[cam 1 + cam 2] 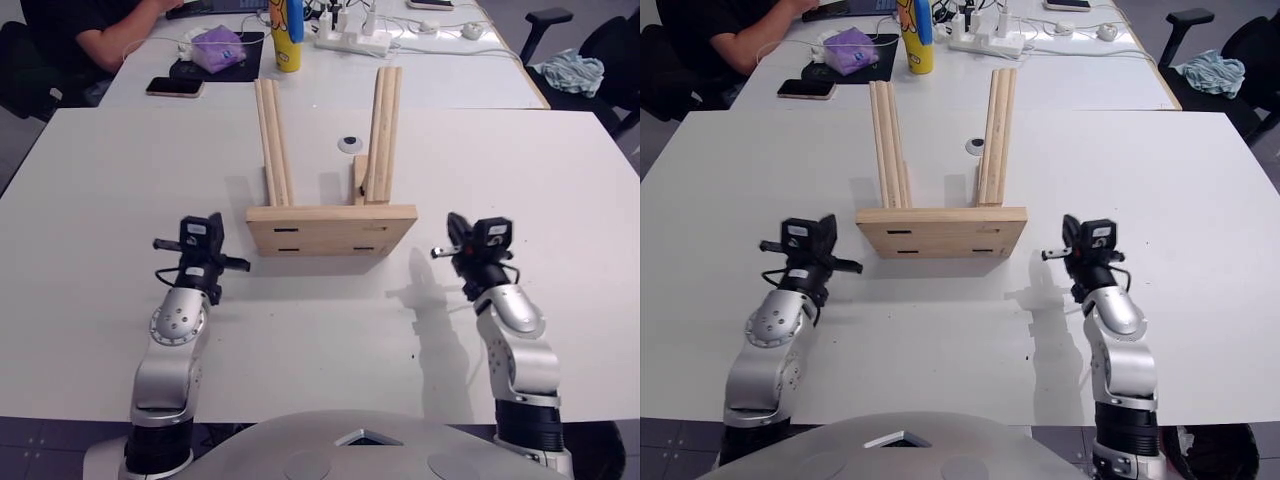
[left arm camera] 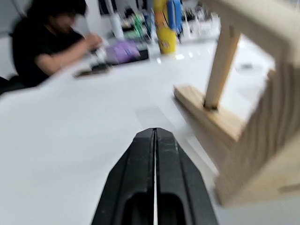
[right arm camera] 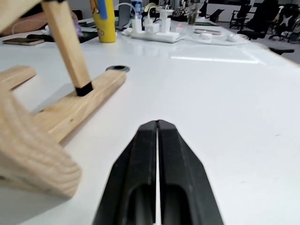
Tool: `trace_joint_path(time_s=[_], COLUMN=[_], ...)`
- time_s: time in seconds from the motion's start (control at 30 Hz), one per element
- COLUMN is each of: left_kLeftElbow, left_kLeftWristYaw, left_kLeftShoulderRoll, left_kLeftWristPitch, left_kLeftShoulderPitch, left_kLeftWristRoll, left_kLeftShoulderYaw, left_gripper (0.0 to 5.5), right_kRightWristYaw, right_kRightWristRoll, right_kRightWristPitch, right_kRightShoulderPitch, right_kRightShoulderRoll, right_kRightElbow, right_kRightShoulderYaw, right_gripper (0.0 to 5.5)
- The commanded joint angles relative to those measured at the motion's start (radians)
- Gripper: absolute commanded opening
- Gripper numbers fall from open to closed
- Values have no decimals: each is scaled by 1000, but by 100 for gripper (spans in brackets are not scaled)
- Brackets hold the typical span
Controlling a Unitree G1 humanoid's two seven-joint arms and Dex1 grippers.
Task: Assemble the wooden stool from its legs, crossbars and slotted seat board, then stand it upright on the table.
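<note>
The wooden stool lies on its side in the middle of the white table. Its slotted seat board (image 1: 330,230) faces me on edge, and its legs (image 1: 272,140) (image 1: 383,130) run away from me along the tabletop. A crossbar (image 3: 70,47) joins the legs on each side. My left gripper (image 1: 214,224) is shut and holds nothing, a short way left of the seat board (image 2: 262,140). To the right of the board, my right gripper (image 1: 455,226) is also shut, with nothing in it and apart from the wood.
A round cable grommet (image 1: 350,144) sits between the legs. On the table behind stand a yellow bottle (image 1: 287,35), a power strip (image 1: 352,40), a phone (image 1: 175,87) and a purple pouch (image 1: 217,47). A person sits at the far left. Bare table lies on both sides.
</note>
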Motion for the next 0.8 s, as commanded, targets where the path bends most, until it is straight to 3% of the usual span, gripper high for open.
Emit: trace_joint_path(time_s=[0.03,0.8], left_kLeftElbow=[100,258], left_kLeftWristYaw=[-41,-63], left_kLeftShoulderRoll=[6,-6], left_kLeftWristPitch=[9,43], left_kLeftShoulderPitch=[-77,-135], left_kLeftWristRoll=[-1,60], left_kLeftShoulderYaw=[-38,-118], left_gripper=[1,1], right_kRightWristYaw=[4,-5], right_kRightWristRoll=[-30,-108], right_kRightWristPitch=[-53,-27], right_kRightShoulderPitch=[-23,-89], right_kRightShoulderRoll=[29,33], right_kRightElbow=[92,263], right_kRightShoulderYaw=[51,139], right_gripper=[0,0])
